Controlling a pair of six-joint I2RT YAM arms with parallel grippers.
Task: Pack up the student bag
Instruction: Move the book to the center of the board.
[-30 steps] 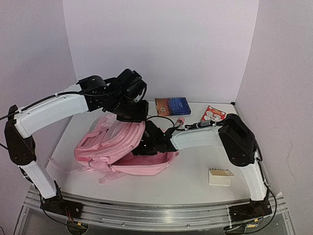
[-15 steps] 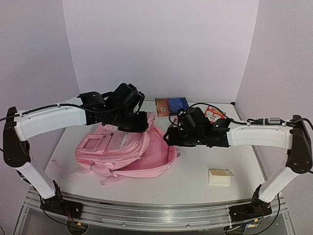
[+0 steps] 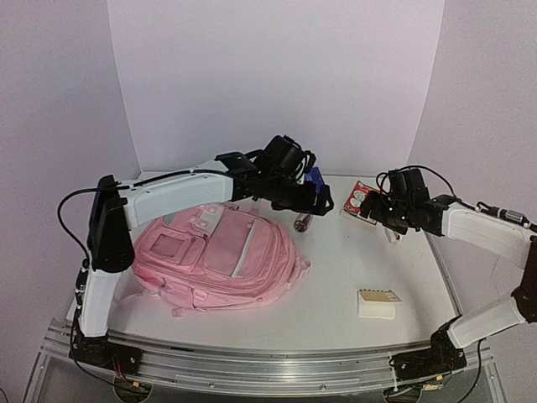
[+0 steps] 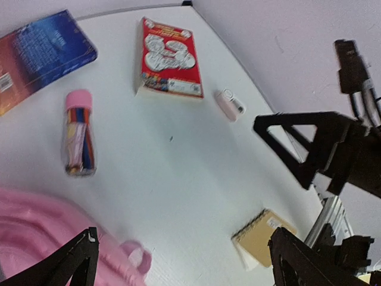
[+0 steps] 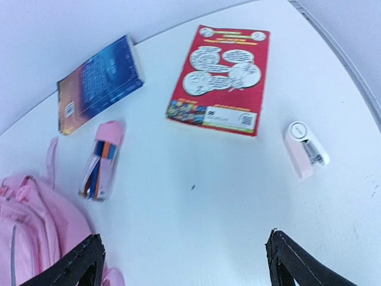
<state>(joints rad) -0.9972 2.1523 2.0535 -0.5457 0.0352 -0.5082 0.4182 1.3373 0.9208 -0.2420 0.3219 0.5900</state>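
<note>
On the left half of the white tabletop (image 3: pixel 336 273) lies the student bag (image 3: pixel 220 256), a large soft pink fabric backpack. It lies flat with its front pockets upward. Whether its main opening is unzipped cannot be told.

Beyond its far right corner lie four loose items:
- a clear tube of coloured pens with a pink cap (image 5: pixel 101 159)
- a blue-covered book (image 5: pixel 98 83)
- a red illustrated booklet (image 5: pixel 220 77)
- a small white stapler-like object (image 5: pixel 306 149)

A tan spiral notepad (image 3: pixel 377 303) lies well apart, near the front right.

The left pincer (image 4: pixel 184 262) hovers above the book and pen tube, fingers spread wide and empty. The right pincer (image 5: pixel 181 262) hangs near the booklet, likewise spread and empty.

Judged step: choosing a loose item to pack. The next move calls for lowering one pincer squarely over an item and closing across its narrow width, with the bag's mouth made accessible.
</note>
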